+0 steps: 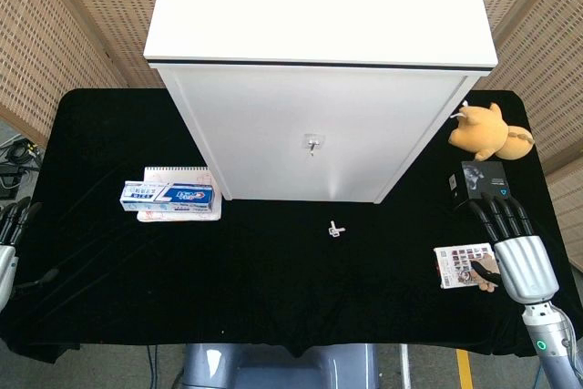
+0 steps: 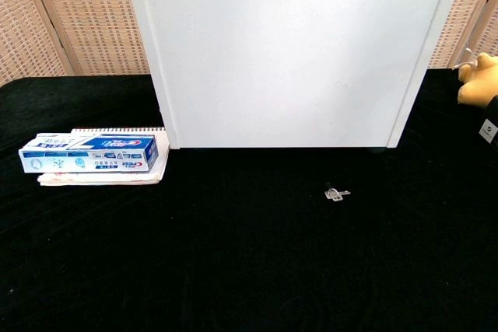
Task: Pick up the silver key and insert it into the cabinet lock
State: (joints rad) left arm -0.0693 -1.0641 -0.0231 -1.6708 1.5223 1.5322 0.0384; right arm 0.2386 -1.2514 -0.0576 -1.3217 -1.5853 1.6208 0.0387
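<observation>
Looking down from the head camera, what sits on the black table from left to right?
Left hand → toothpaste box on a notebook → white cabinet → silver key → patterned card → right hand; yellow plush toy behind it.

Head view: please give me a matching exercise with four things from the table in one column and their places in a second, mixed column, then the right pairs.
Things:
1. small silver key
2. blue and white toothpaste box
3. yellow plush toy
4. robot's right hand

Places:
A. on a white spiral notebook
B. beside the white cabinet, right of it
C. on black cloth before the cabinet
D. over a small printed card

Pairs: 1-C, 2-A, 3-B, 4-D
</observation>
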